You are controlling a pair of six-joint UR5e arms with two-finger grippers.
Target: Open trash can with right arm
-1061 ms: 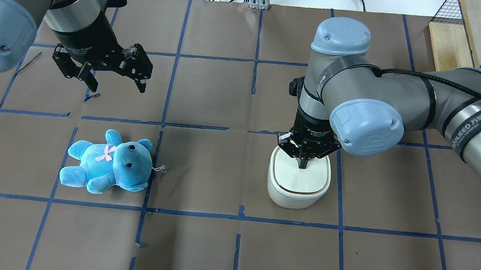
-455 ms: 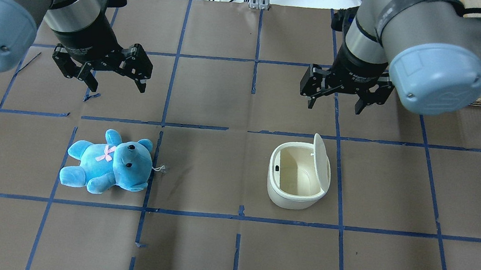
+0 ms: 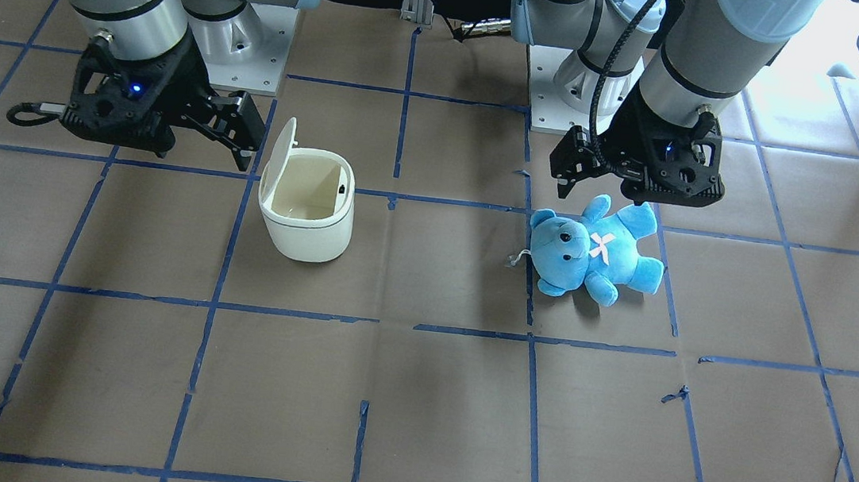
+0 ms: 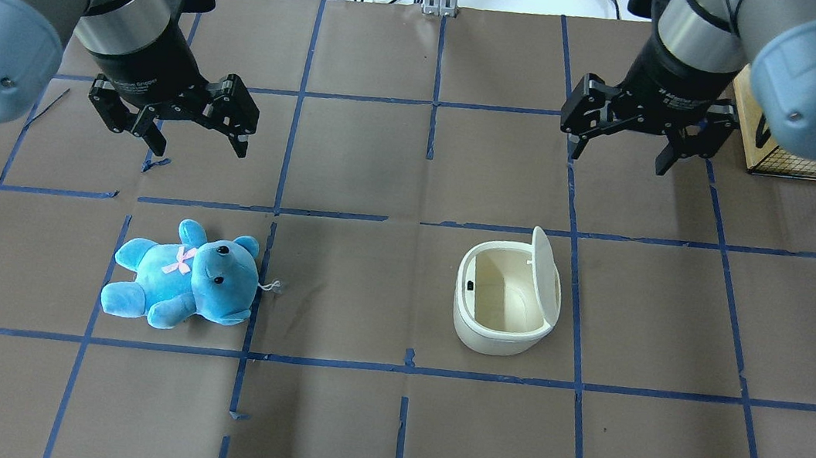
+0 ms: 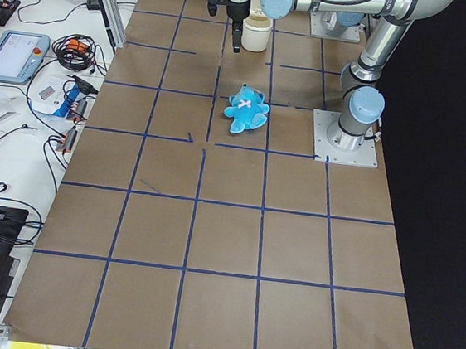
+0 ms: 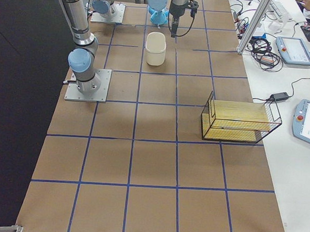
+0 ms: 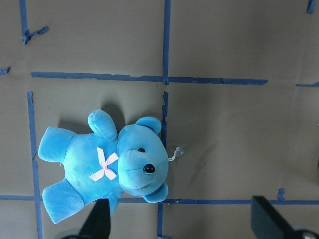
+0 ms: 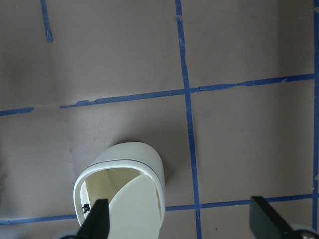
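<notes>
The white trash can (image 4: 492,339) stands right of the table's middle with its flip lid (image 4: 544,273) swung upright, showing the empty cream inside. It also shows in the front view (image 3: 306,238) and the right wrist view (image 8: 130,160). My right gripper (image 4: 619,158) is open and empty. It hangs well above and beyond the can, touching nothing. In the front view the right gripper (image 3: 204,147) is beside the raised lid. My left gripper (image 4: 199,150) is open and empty above the blue teddy bear (image 4: 184,275).
The blue teddy bear (image 3: 596,247) lies on its back left of centre, also in the left wrist view (image 7: 109,167). A black wire basket with a wooden board (image 6: 239,121) lies at the far right (image 4: 798,160). Cables and devices line the far table edge.
The right gripper was shut and pressing on the closed lid. The lid has flipped open, and the gripper has opened, risen and moved back to the far right. The left arm has not moved.
</notes>
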